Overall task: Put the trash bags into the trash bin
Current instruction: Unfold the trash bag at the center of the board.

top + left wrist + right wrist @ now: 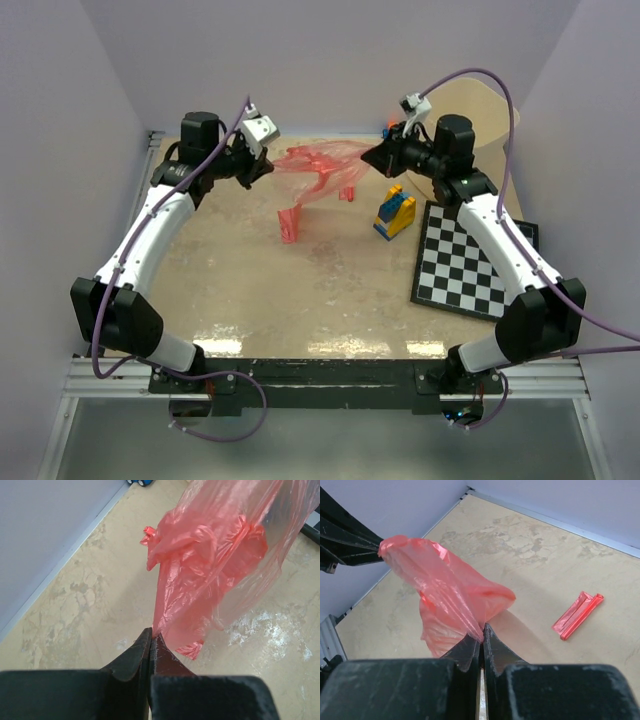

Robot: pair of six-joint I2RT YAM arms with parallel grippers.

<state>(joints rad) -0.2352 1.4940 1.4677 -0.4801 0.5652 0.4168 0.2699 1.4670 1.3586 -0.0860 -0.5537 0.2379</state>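
A crinkly red trash bag (318, 167) hangs stretched above the table between my two grippers. My left gripper (262, 166) is shut on the bag's left edge; in the left wrist view the tips (151, 634) pinch the thin plastic (210, 565). At the opposite edge my right gripper (376, 158) is shut on the bag too, with the film (450, 590) caught between its tips (483, 627). A second trash bag, a narrow folded red strip (577, 615), lies flat on the table (290, 224). The cream-beige trash bin (485, 108) stands at the far right, partly hidden by the right arm.
Yellow-and-blue toy blocks (395, 212) stand right of the centre. A black-and-white checkerboard (470, 262) lies at the right, under the right arm. Purple walls close in the table at the back and on both sides.
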